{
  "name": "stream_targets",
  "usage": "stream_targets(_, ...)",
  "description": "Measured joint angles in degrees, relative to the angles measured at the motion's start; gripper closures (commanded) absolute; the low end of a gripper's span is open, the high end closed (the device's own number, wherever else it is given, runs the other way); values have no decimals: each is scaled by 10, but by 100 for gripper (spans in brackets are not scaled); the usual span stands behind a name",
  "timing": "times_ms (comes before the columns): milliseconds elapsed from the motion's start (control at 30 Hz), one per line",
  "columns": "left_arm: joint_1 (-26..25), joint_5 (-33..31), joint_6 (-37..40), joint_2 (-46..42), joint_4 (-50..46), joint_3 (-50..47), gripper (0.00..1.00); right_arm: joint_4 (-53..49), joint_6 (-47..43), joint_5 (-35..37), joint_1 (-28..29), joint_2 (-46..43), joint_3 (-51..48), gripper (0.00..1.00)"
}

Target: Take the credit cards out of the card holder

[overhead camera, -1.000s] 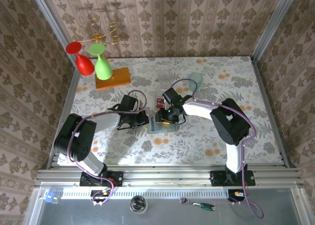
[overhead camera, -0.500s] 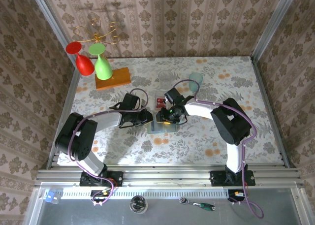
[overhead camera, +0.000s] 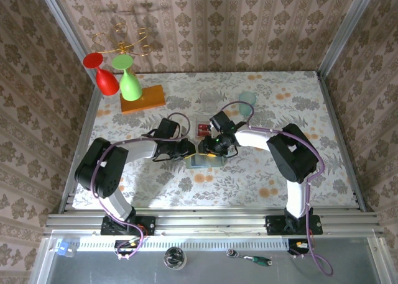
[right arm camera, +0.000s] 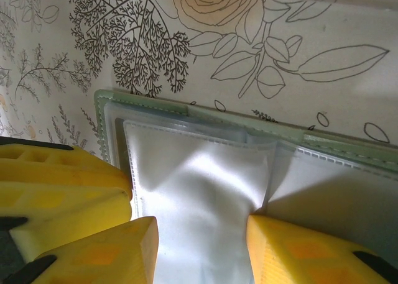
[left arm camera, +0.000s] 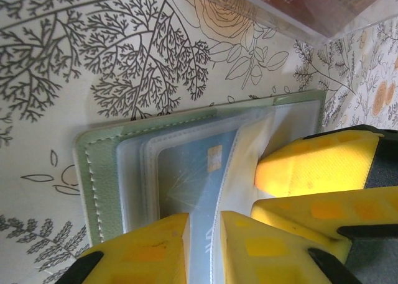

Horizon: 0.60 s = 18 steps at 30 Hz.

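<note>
The card holder [overhead camera: 209, 162] lies open on the table between both arms, pale green with clear sleeves [left arm camera: 99, 166]. A blue credit card [left arm camera: 186, 172] with a chip sits inside one sleeve. My left gripper [left arm camera: 205, 225] stands over it with jaws slightly apart, the card and a sleeve seam in the narrow gap. My right gripper [right arm camera: 202, 228] squeezes a clear sleeve of the holder [right arm camera: 205, 113] from both sides, and the sleeve buckles upward. The two grippers [overhead camera: 191, 149] [overhead camera: 207, 150] nearly touch. Red credit cards [overhead camera: 203, 130] lie in a clear tray behind the holder.
A teal cup [overhead camera: 247, 99] and a clear glass [overhead camera: 208, 97] stand behind the tray. An orange block [overhead camera: 143, 99] at the back left carries a red goblet [overhead camera: 102, 73] and a green goblet [overhead camera: 127, 77]. Walls close in the table's sides.
My left arm has slid right onto the card holder and its jaws have parted a little. The right gripper has shifted slightly to the right, keeping its spread.
</note>
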Motion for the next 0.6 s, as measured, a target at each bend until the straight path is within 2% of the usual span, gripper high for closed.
stream_targets(267, -4, 2, -6, 5, 1, 5, 79, 6, 0, -5, -2, 0, -5, 56)
stream_targets(600, -8, 6, -14, 5, 5, 14, 85, 20, 0, -7, -3, -6, -16, 56)
